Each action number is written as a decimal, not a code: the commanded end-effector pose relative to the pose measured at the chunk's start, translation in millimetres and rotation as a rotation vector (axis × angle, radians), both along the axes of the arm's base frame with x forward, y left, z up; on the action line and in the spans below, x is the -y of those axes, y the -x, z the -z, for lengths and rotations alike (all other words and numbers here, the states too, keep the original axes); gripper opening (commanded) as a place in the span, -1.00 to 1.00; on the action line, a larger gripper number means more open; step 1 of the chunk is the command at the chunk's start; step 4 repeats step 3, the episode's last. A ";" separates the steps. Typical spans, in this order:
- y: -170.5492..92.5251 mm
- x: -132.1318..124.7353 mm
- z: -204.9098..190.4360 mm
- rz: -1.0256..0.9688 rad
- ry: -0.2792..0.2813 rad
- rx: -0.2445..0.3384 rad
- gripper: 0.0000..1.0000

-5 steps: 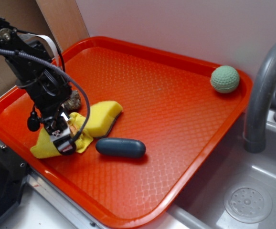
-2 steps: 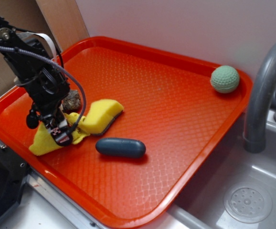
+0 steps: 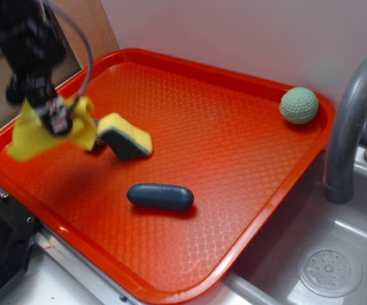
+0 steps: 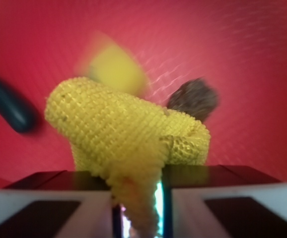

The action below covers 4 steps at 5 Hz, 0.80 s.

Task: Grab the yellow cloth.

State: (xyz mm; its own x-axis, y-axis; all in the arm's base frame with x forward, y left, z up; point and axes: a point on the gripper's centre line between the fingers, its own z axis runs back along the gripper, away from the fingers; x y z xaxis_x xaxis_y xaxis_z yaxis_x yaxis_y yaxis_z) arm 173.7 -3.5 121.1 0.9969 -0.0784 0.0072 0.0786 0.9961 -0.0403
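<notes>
since the earlier frames your end effector (image 3: 55, 117) has risen off the tray (image 3: 247, 82) and carried the yellow cloth (image 3: 34, 133) up with it; the sponge (image 3: 125, 138) has tipped over too, so its dark side now faces you. from the exterior view the cloth hangs clear of the tray floor at about 9 o'clock on the tray, and the sponge sits just beside it, with a corner close to or touching the cloth; motion blur makes that hard to settle. the dark blue capsule (image 3: 160, 196) lies at roughly 6 o'clock from the sponge, and the green ball (image 3: 299, 105) rests well apart near the 2 o'clock corner, close to the faucet (image 3: 355, 121).

your wrist view shows what the exterior cannot: the end effector (image 4: 141, 198) is clamped on the yellow cloth (image 4: 118, 134), whose waffle weave bunches between the two fingers (image 4: 49, 203). behind it you see the blurred sponge (image 4: 114, 64), the capsule (image 4: 9, 106) at 9 o'clock and a dark brown rough lump (image 4: 195, 99) at 2 o'clock.
</notes>
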 end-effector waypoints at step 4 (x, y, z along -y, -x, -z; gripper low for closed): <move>-43.5 0.4 -124.4 -0.119 -0.038 0.076 -1.00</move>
